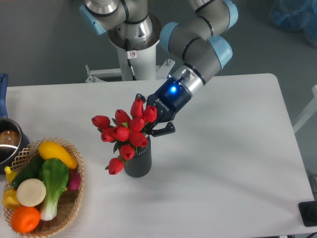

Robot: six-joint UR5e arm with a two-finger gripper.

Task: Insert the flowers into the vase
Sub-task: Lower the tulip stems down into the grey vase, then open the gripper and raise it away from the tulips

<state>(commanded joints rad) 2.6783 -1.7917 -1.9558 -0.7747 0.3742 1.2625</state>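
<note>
The white surface (223,163) carries everything, and the vase (137,162) serves as the landmark, standing near the surface's middle. Behind and to the right of the vase, the arm (198,47) slopes down toward it. To the vase's left, near the surface's edge, sits a wicker basket (69,210) of toy vegetables, well apart. The flowers (126,133) sit directly above the vase, their red buds hiding its mouth and leaning left, one bud hanging beside the vase's left wall; the stems appear to run down inside, though this is hidden. The gripper (154,126) is just above the vase's right rim, behind the buds; whether its jaws clasp the stems cannot be told. To finish well, the bunch should probably be lowered straight along the vase's axis until the stems bottom out, then released gently, without nudging the rim, and the gripper withdrawn up and right.
</note>
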